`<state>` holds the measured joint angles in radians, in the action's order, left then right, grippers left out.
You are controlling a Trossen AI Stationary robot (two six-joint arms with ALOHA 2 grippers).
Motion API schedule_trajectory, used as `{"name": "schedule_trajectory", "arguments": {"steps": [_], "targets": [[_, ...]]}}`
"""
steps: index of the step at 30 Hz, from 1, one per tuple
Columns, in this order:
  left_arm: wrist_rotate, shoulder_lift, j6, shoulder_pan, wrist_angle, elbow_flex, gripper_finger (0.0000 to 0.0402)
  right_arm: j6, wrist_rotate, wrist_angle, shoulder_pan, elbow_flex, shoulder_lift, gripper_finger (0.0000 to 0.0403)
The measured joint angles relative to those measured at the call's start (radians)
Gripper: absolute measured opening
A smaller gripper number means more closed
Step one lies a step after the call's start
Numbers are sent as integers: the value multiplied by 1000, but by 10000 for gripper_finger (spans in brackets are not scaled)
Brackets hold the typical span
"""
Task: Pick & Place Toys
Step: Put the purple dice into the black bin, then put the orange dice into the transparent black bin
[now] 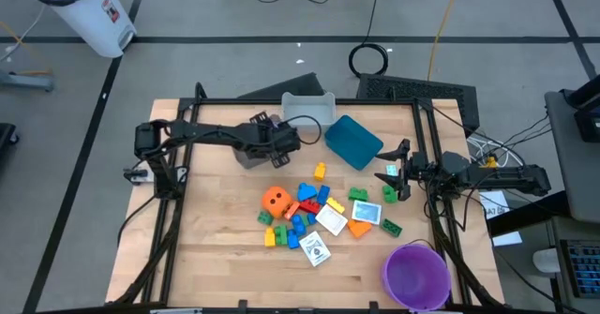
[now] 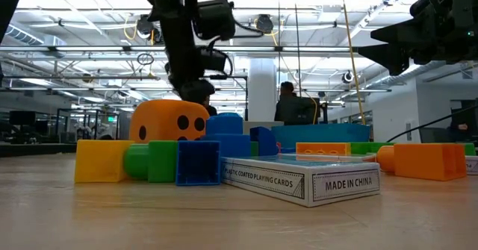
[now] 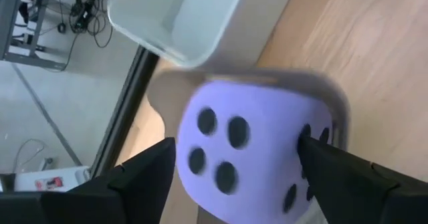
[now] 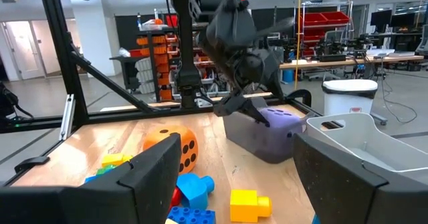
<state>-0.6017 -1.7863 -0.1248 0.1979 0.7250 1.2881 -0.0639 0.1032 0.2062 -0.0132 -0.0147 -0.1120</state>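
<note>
A purple die [image 3: 247, 150] lies in a grey bin [image 4: 257, 144] at the table's far left, its four-dot face toward my left wrist camera. My left gripper [image 1: 281, 145] hangs over it, slanting down and open, with one finger [image 3: 144, 177] on either side of the die. An orange die [image 1: 275, 200] rests on the table in the middle, among several small red, blue, green and yellow bricks [image 1: 305, 211] and white cards [image 1: 331, 220]. My right gripper [image 1: 394, 175] waits open at the table's right side, level, holding nothing.
A pale grey bin [image 1: 309, 108] stands at the far edge, with a blue bin [image 1: 353, 141] tilted beside it. A purple bowl [image 1: 415, 275] sits at the near right corner. A playing-card box [image 2: 299, 177] lies near the front, and bare wood stretches along the near left.
</note>
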Motion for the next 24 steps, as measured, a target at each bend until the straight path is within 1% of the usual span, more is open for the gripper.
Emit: {"name": "schedule_trajectory", "arguments": {"steps": [4,8,12,19,24], "targets": [[3,1,1,0,63,64,314,0,0,0,0,0,0,279],[3,1,16,0,76,102,321,0,0,0,0,0,0,279],[9,1,15,-4,138,161,325,0,0,0,0,0,0,279],[65,21,14,-44,218,244,308,0,0,0,0,0,0,279],[170,103,-29,-95,268,245,299,0,0,1,0,0,-1,279]]}}
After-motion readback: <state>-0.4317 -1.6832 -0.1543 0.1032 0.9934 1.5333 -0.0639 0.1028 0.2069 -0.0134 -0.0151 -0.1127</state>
